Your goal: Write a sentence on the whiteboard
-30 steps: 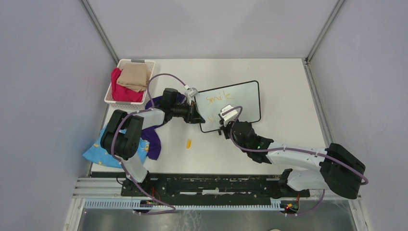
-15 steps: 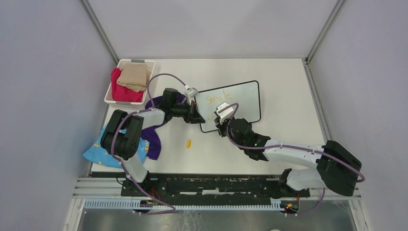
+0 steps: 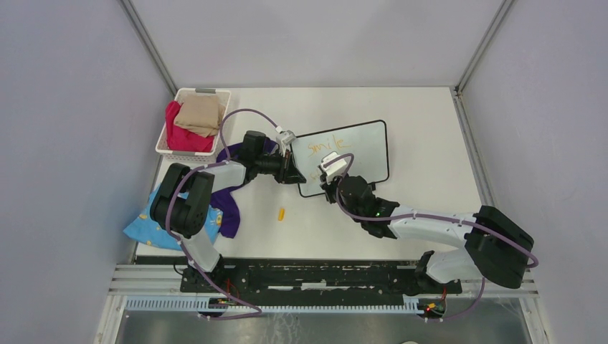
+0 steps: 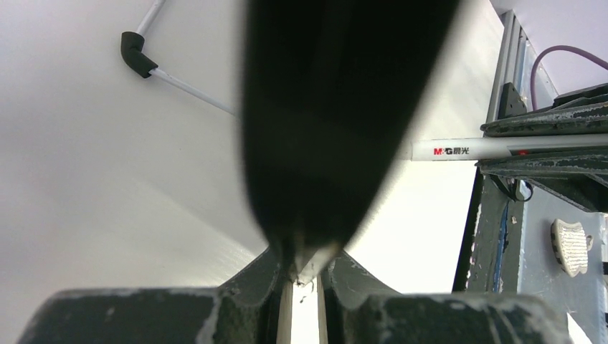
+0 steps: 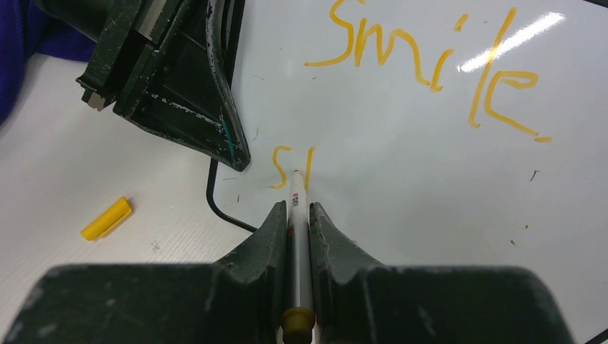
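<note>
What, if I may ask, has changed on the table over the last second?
The right gripper, shut on the pen, slid left and slightly away from the arm bases across the whiteboard, and its arm followed. Nothing was taken hold of or let go. The left gripper stays clamped on the board's left edge. The whiteboard and the yellow cap have not moved.

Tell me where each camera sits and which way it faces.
Top external: fixed above and behind the arms, looking down on the table; both arms show, left gripper clamping the whiteboard.
Left wrist: on the left arm, looking past its own fingers along the board toward the pen.
Right wrist: behind the right gripper, facing the board and the orange sentence; its fingers pinch the pen.
Shared: both wrist views show the pen.
</note>
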Robot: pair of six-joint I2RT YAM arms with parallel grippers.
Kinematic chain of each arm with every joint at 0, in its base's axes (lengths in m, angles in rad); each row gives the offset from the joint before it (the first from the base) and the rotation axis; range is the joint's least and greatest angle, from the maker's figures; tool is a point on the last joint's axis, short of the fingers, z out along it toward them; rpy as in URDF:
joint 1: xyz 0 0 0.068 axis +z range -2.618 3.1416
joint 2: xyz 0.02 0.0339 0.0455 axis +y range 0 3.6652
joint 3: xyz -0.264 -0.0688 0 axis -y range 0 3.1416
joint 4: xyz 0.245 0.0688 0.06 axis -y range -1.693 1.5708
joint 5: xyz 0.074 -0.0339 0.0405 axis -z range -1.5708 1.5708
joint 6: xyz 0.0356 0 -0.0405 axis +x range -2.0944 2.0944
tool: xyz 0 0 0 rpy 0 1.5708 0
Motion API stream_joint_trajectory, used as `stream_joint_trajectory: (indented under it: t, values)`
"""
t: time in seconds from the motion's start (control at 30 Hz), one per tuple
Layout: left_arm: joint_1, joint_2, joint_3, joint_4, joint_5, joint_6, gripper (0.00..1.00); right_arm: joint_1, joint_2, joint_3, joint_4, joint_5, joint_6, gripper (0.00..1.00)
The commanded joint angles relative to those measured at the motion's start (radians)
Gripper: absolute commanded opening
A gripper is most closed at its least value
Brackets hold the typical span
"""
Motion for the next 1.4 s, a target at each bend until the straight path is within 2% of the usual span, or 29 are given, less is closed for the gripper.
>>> stream_joint_trajectory:
  t: [0.0, 0.43, 0.8, 1.37]
  values:
    - [-0.03, 0.048, -0.003, -0.102, -0.105, 0.083, 0.04, -0.019, -0.001, 0.018, 0.045, 0.067, 0.016, 0.0]
    - [-0.031, 0.054, 0.001, -0.106, -0.108, 0.088, 0.04, -0.04, -0.058, -0.043, 0.033, 0.105, 0.035, 0.0]
    - [-0.034, 0.055, 0.003, -0.11, -0.109, 0.089, 0.04, -0.051, -0.172, -0.113, 0.118, 0.032, 0.053, 0.0]
    - [-0.039, 0.057, 0.006, -0.116, -0.112, 0.094, 0.03, -0.065, -0.101, -0.046, 0.093, 0.028, 0.055, 0.0]
